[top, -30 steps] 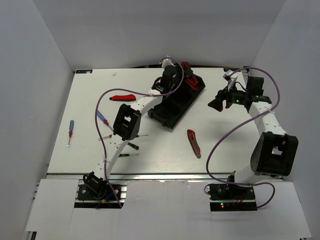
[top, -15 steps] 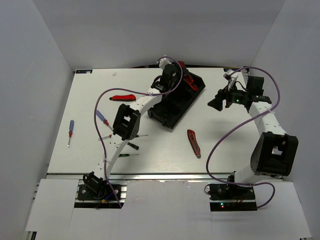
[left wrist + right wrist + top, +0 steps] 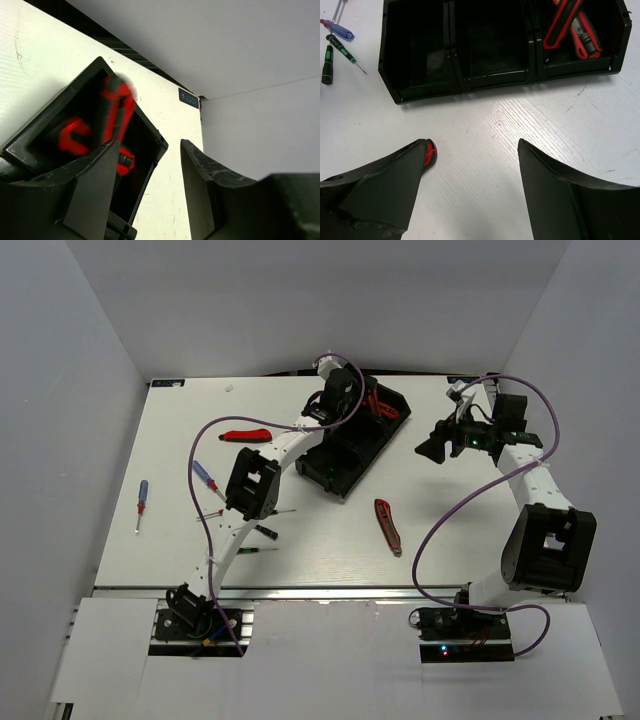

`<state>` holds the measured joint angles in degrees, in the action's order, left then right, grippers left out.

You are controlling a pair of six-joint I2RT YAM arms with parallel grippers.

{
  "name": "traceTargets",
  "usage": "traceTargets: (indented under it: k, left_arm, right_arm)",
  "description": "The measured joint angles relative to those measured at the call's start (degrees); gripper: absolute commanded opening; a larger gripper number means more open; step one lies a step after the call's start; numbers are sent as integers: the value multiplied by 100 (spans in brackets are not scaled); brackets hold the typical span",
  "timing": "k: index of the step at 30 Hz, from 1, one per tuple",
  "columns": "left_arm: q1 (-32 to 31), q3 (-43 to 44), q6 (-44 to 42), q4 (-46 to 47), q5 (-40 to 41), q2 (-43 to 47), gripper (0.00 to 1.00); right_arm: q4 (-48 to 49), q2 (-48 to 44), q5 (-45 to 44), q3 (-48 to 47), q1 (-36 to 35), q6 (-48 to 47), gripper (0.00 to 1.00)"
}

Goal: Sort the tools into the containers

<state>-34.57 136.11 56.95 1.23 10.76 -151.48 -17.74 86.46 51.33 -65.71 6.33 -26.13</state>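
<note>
A: While the left tool (image 3: 148, 146) hangs over the end compartment of the tray (image 3: 492, 80), its jaws stand apart, holding nothing.
B: Just beyond its fingers, red handles lie in that compartment. It's blurred here, but they're likely utility knives (image 3: 563, 21).
A: The right tool (image 3: 472, 145) gapes too, empty, with the tray ahead of it.
B: A utility knife (image 3: 387, 525) lies on the tabletop (image 3: 320, 530) below that tool.

Tray (image 3: 492, 80) matt blk plastic; table (image 3: 485, 130) white, fine-ribbed; utility knife grips red and black.
</note>
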Motion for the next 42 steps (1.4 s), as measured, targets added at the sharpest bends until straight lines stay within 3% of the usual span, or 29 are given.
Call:
traceTargets:
  k: [6, 12, 13, 17, 22, 28, 36, 42]
  left_arm:
    - [31, -240, -146, 46, -2, 94, 62]
    - [96, -1384, -826, 155, -72, 839, 71]
    - [118, -1749, -1003, 192, -74, 1123, 77]
    - [245, -3169, -1644, 439, -74, 2542, 85]
    - [651, -5066, -2232, 774, -186, 4861, 88]
    - [1325, -6752, -2675, 538, -203, 7055, 92]
    - [1351, -8734, -2531, -538, 184, 8723, 92]
    - [1346, -9047, -2256, -997, 503, 9186, 93]
  right_arm:
    - [-295, 0, -20, 0, -2, -179, 82]
    - [-1209, 63, -376, 0, -264, -621, 81]
    - [-1300, 72, -562, 24, -413, -647, 82]
    - [-1364, 11, -1541, 485, -1303, -509, 89]
    - [-1309, -199, -2887, 1189, -2538, 149, 89]
    - [-1150, -249, -3792, 1300, -2962, 850, 89]
    - [-1008, -87, -4087, 1314, -3552, 1381, 86]
    - [-905, 157, -4444, 1495, -3676, 1644, 82]
